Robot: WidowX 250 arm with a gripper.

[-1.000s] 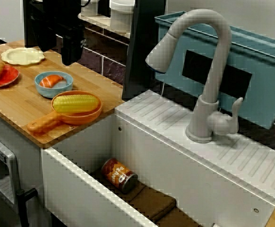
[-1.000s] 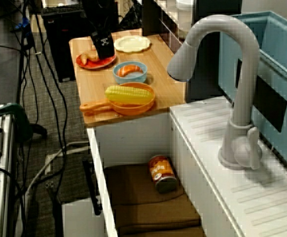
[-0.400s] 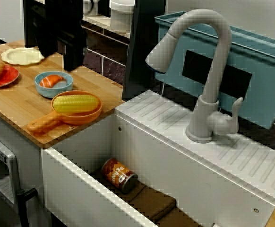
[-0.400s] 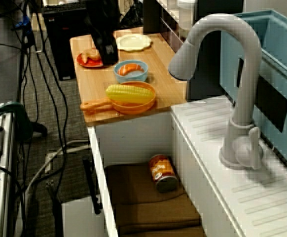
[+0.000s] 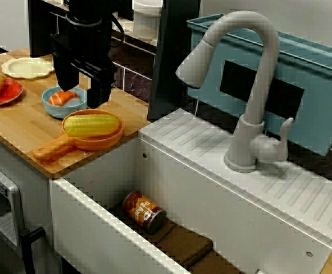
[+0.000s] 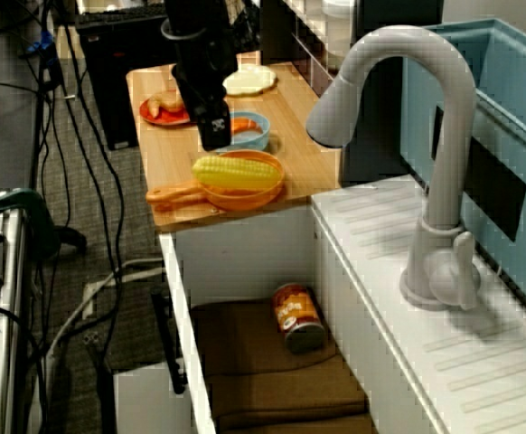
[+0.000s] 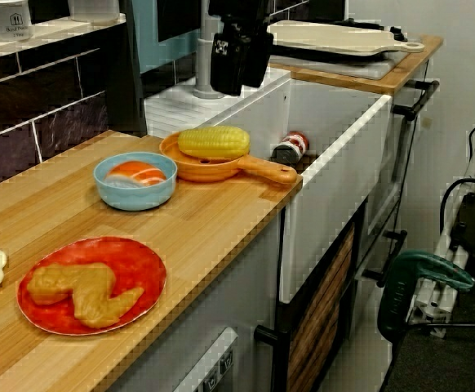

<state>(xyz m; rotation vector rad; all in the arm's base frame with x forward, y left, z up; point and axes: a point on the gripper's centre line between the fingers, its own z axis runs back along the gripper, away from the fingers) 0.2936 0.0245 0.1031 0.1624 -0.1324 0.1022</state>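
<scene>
Gripper (image 5: 81,85) hangs just above the pan (image 5: 100,142), near its back rim, fingers (image 5: 100,91) spread and empty. Corn (image 5: 92,124) lies in the pan. I'd centre over the cob and straddle its narrow width, staying clear of the bowl (image 5: 53,110) behind the pan.

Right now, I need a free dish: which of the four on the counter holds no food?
The cream plate: the red plate, blue bowl and orange pan all carry food.
</scene>
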